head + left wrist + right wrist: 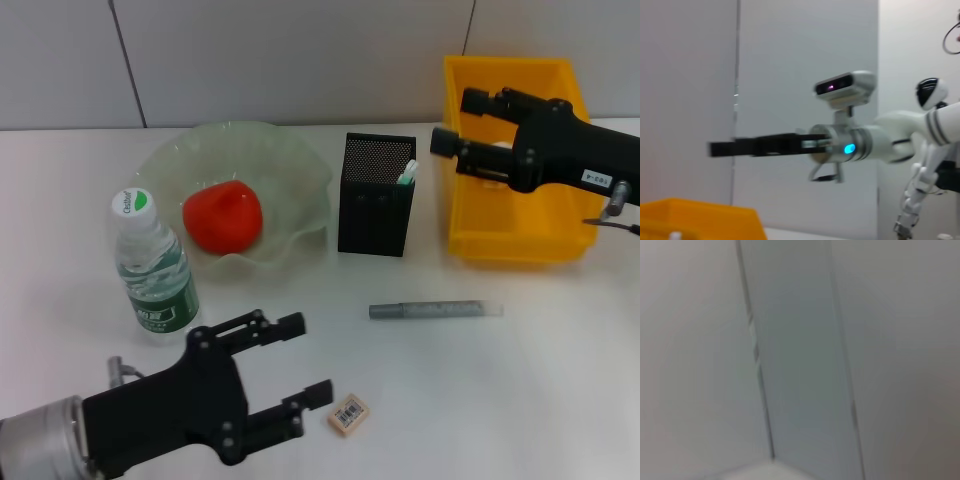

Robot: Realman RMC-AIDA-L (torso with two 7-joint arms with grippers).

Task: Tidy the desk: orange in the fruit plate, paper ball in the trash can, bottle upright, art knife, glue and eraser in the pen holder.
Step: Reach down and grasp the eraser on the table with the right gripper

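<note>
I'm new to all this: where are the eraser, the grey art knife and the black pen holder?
eraser [348,414], head view, its labelled top face.
art knife [435,310], head view, mid-body.
pen holder [376,205], head view, its front wall.

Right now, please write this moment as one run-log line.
left gripper: open, near eraser | right gripper: over yellow bin | orange: in plate | bottle: upright

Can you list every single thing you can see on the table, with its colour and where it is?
Bottle: one, clear with green label, upright, near left.
Plate: one, pale green, wavy, back left.
Orange: one, red-orange, in the plate.
Pen holder: one, black mesh, centre, something white-green inside.
Bin: one, yellow, back right.
Knife: one, grey, lying before the pen holder.
Eraser: one, tan, near front.
Table: white.
Left gripper: black, open, beside the eraser.
Right gripper: black, over the bin.
</note>
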